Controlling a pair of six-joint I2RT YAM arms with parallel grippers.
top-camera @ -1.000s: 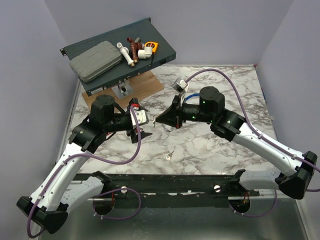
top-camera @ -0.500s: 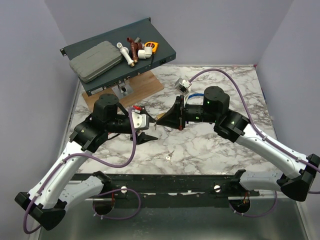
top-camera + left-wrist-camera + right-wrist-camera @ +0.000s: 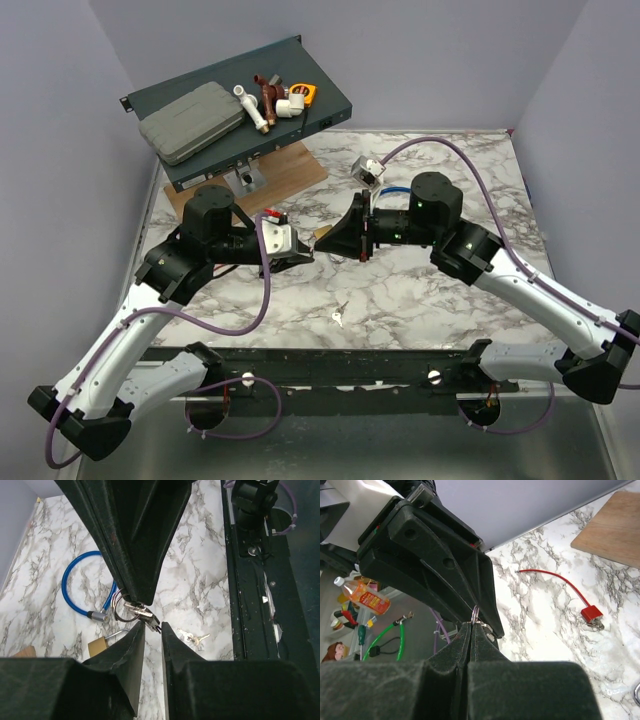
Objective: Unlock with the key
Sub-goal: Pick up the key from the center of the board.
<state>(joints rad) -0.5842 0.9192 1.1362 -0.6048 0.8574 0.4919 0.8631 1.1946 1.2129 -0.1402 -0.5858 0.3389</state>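
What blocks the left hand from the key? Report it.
Nothing visible does. The key hangs from the shut right hand, and its tip sits between the fingers of the left hand.

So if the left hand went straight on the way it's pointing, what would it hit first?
Probably the ringed keys pinched in the right hand, just ahead of the left hand.

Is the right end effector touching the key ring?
Touching. The right wrist view shows the key ring pinched at the closed tips of the right end effector.
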